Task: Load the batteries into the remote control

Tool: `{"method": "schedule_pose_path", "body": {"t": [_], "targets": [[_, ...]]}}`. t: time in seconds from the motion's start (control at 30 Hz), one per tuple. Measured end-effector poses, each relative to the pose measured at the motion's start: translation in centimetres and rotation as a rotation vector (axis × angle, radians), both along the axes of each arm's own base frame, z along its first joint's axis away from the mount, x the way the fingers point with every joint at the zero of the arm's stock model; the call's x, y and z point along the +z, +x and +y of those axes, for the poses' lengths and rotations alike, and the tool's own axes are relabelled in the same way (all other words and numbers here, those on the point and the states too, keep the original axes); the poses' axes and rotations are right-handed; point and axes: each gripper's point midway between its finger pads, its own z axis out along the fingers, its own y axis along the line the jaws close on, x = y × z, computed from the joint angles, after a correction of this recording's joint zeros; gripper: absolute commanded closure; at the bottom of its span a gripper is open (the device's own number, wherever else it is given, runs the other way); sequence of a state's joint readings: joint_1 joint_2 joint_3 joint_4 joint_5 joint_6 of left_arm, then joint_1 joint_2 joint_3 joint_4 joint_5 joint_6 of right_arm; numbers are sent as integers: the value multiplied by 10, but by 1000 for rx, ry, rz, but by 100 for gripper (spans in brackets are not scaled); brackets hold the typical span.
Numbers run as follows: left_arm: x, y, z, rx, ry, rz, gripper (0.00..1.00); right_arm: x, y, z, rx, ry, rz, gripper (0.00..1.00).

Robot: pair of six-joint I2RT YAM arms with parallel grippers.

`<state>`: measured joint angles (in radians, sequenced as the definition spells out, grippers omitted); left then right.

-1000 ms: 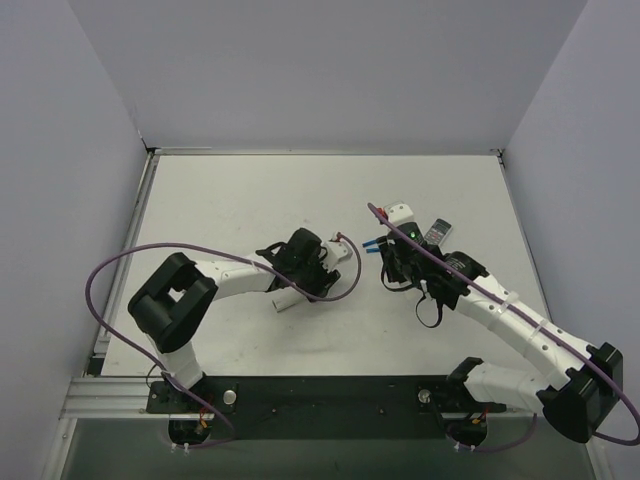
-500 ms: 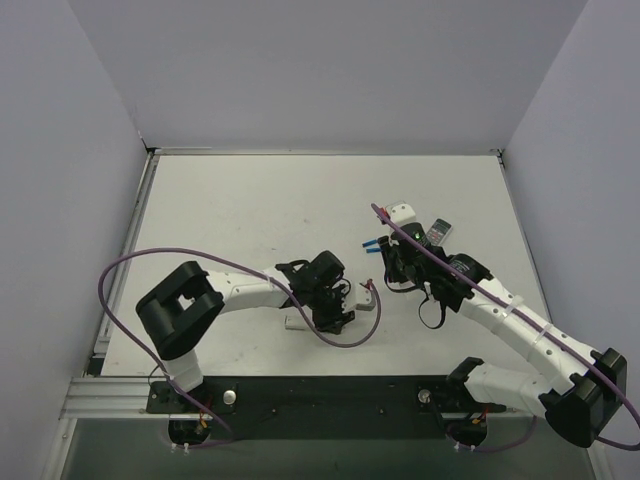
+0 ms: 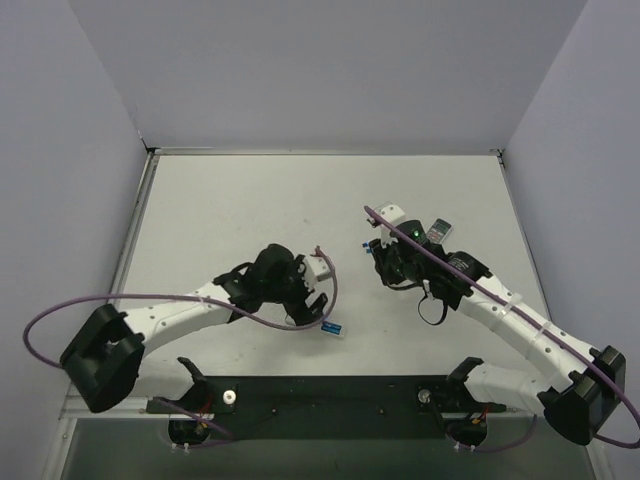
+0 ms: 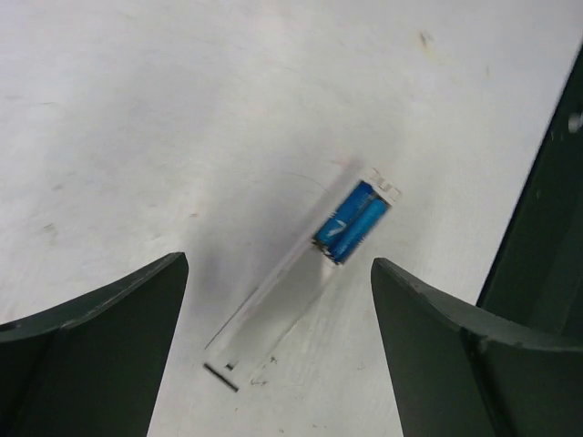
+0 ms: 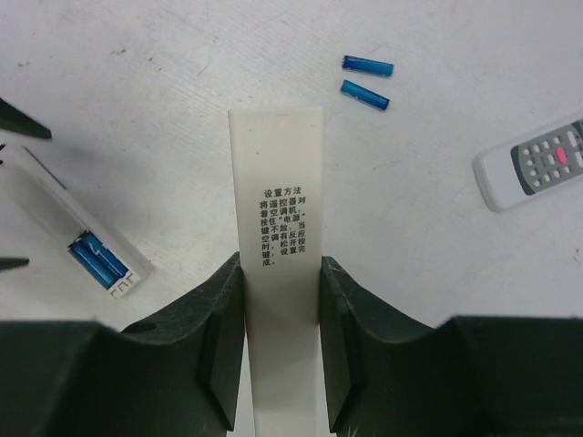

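Two batteries [image 4: 352,221] sit in the remote control [image 4: 273,314]; two more lie loose. Left pincer [image 4: 278,264] stands apart; right pincer [image 5: 281,264] clamps one white cover [image 5: 278,164].

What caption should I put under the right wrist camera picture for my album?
Right gripper clamps a white printed panel; two loose batteries lie beyond, loaded remote control left.

Lab: white table [image 3: 250,200], plain partition walls [image 3: 320,70]

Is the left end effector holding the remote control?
No: the left end effector is open, and the remote control lies untouched on the table below it, blue batteries inside.
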<state>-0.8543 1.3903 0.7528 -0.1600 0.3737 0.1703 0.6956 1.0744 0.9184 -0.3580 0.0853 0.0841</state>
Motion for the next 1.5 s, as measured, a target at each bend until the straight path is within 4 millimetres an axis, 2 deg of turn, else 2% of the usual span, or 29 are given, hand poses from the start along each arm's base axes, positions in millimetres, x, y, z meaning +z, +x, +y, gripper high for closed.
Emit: {"method": "schedule_pose_path", "body": {"t": [0.1, 0.2, 0.27, 0.4, 0.5, 0.67, 0.83, 1.13, 1.5], "targets": [[33, 27, 27, 259, -136, -25, 6, -6, -2, 18, 85, -16, 32, 100], [58, 50, 67, 557, -273, -11, 5, -19, -12, 45, 209, -73, 64, 100], [66, 59, 101, 766, -345, 8, 5, -32, -22, 63, 299, -122, 93, 100], [58, 51, 153, 1093, -431, 74, 6, -65, -40, 91, 432, -216, 163, 100], [45, 36, 176, 1238, -468, 119, 7, -86, -54, 103, 506, -278, 204, 100], [35, 18, 197, 1371, -542, 157, 8, -105, -73, 124, 611, -334, 238, 100], [35, 16, 210, 1447, -568, 145, 8, -115, -83, 143, 667, -357, 245, 98], [24, 15, 215, 1485, -513, 156, 8, -131, -83, 153, 686, -382, 244, 95], [20, 15, 216, 1491, -505, 154, 8, -136, -80, 162, 695, -373, 226, 90]]}}
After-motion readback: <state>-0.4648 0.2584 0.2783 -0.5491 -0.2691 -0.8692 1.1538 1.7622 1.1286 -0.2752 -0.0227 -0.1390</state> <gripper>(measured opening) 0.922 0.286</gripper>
